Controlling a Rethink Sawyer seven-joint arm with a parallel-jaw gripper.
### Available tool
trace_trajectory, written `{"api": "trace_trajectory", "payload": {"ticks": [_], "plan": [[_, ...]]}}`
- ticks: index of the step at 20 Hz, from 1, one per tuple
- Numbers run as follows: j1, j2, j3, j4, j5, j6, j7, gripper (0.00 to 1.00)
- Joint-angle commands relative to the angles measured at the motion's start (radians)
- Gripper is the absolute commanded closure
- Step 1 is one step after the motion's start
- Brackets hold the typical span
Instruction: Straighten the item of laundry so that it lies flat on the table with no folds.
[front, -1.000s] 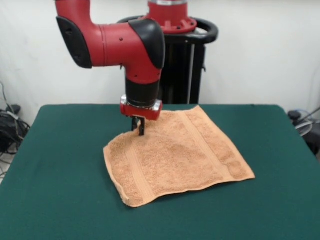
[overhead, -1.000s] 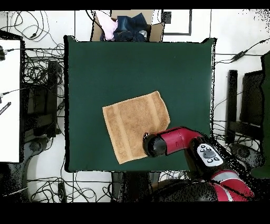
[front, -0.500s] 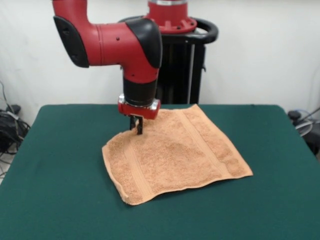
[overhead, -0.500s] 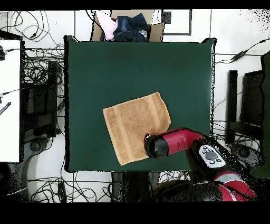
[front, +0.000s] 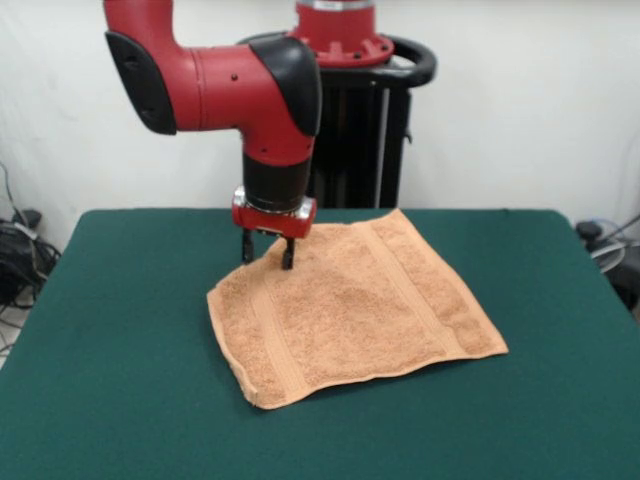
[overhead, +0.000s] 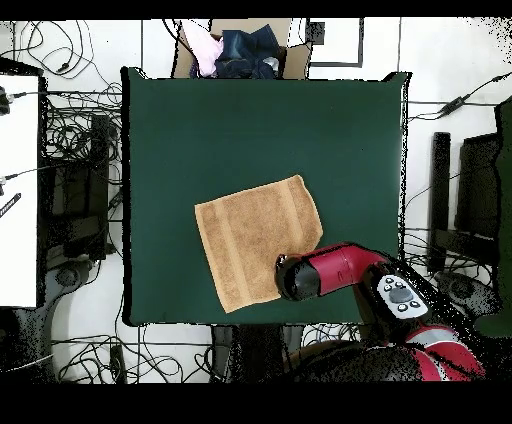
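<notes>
**Towel spread on the green table, gripper open above its far corner**

The towel (front: 350, 310) lies on the table (front: 120, 380), a little to the middle of the surface in the front view. It looks almost flat. Two woven bands run across it, one near the left edge and one near the right edge. The corner nearest to the camera is slightly thick and curls a bit, and the far-left corner, under the arm, is a little raised from the felt.

The gripper (front: 267, 253) hangs from the red and black arm (front: 230, 80) just above this far-left corner. Its two dark fingers (front: 247, 247) are spread apart, with a clear gap between them, and they hold nothing. The tips are very near the cloth edge; I cannot tell if they touch it.

In the overhead view the towel (overhead: 255, 245) sits in the lower middle part of the table (overhead: 200, 130), turned at an angle to the table edges. The arm (overhead: 335, 272) covers one corner of the towel there, so the gripper itself is hidden.

Around the table there are many cables (overhead: 80, 70) on the light floor. A cardboard box (overhead: 245, 50) with dark and pink clothes stands just beside the table's top edge. A white surface (overhead: 18, 190) is at the left side.
</notes>
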Motion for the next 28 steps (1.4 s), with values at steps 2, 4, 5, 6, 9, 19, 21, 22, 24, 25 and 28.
{"api": "trace_trajectory", "payload": {"ticks": [2,4,5,6,9,19,21,22,24,25,28], "plan": [[0.009,0.045,0.051,-0.053,0.001,0.164,-0.183,0.00],[0.020,0.040,0.070,-0.078,0.029,0.207,-0.197,0.00],[0.031,0.036,0.076,-0.091,0.042,0.230,-0.199,0.00],[0.041,0.031,0.081,-0.101,0.055,0.249,-0.195,0.00],[0.068,-0.003,0.097,-0.112,0.109,0.328,-0.188,0.00],[0.181,-0.140,0.117,-0.147,0.249,0.625,-0.124,0.00],[0.197,-0.158,0.118,-0.151,0.269,0.658,-0.107,0.00],[0.202,-0.157,0.118,-0.158,0.279,0.673,-0.098,0.00],[0.214,-0.157,0.115,-0.164,0.294,0.684,-0.078,0.00],[0.223,-0.154,0.114,-0.173,0.303,0.690,-0.065,0.00],[0.247,-0.137,0.104,-0.186,0.325,0.657,-0.013,0.00]]}}
